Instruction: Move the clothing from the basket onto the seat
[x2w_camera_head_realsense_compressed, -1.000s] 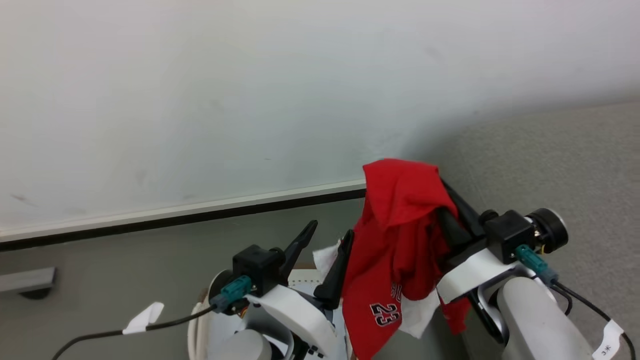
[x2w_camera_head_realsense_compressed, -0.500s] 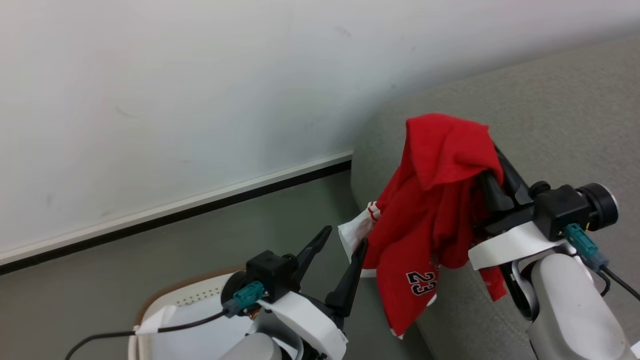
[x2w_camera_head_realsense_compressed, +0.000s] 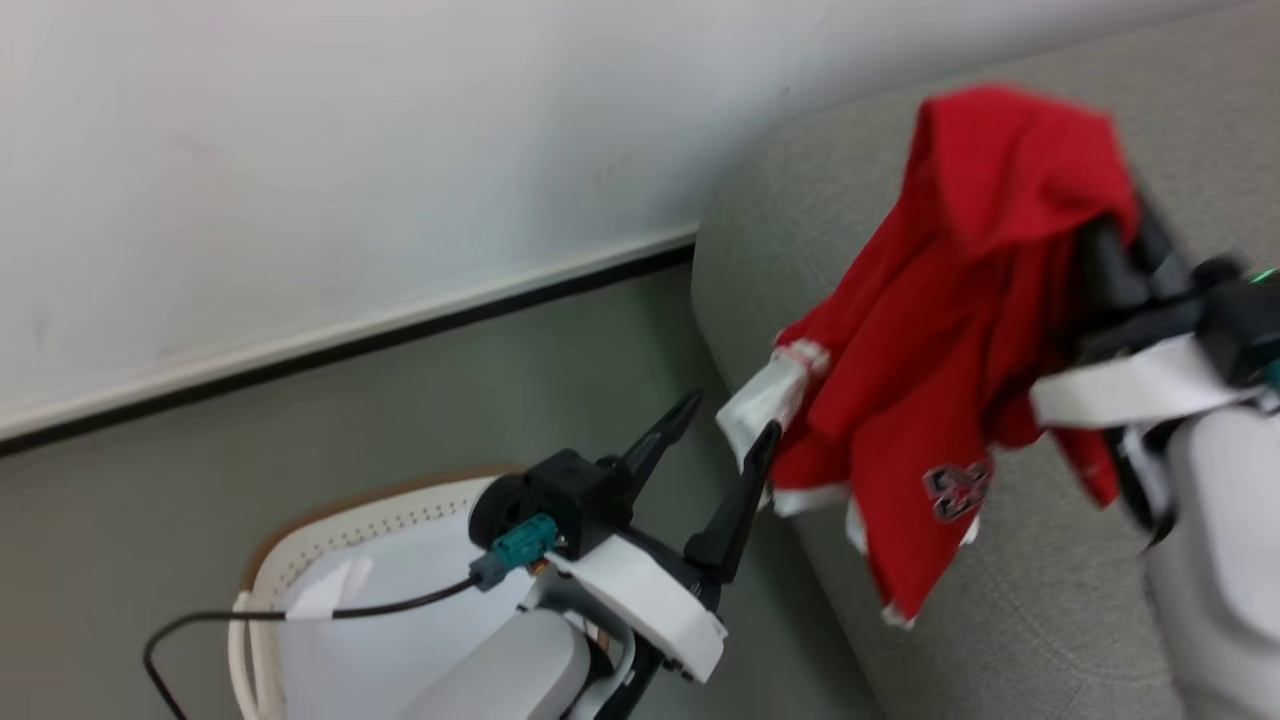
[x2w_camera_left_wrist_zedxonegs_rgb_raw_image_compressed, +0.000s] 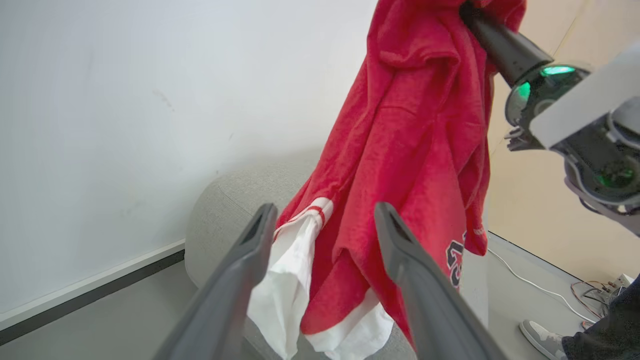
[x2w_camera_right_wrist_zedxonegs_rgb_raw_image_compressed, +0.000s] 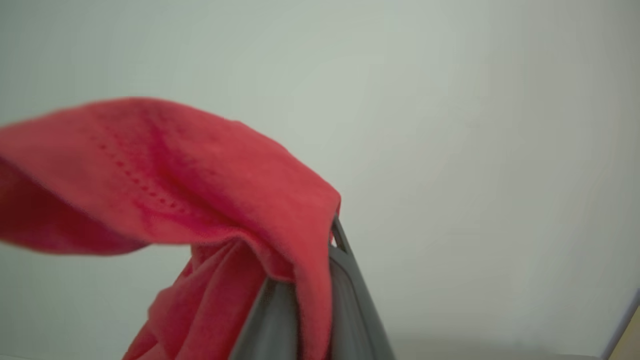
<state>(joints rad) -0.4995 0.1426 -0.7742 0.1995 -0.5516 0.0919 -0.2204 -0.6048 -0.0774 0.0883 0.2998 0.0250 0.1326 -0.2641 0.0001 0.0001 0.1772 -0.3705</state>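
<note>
1. Large grey textured-fabric sofa (x2w_camera_head_realsense_compressed: 1000, 620): your right side.
2. Oval cream-white perforated laundry basket (x2w_camera_head_realsense_compressed: 300, 540): lower left, under your left arm.
3. Bright red jersey (x2w_camera_head_realsense_compressed: 960, 330): off the basket, hanging over the sofa's rounded end.
4. Right gripper (x2w_camera_right_wrist_zedxonegs_rgb_raw_image_compressed: 325, 260): jaws narrow, pinching the jersey's top fold.
5. Left gripper (x2w_camera_head_realsense_compressed: 730, 415): jaws wide, holding nothing; white sleeve just beside its tips, contact unclear.

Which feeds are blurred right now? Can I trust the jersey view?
Head view: motion blur smears the jersey and right gripper, number print unreadable. Left wrist view: sharp, fabric folds crisp. Right wrist view: jersey soft, out of focus.
</note>
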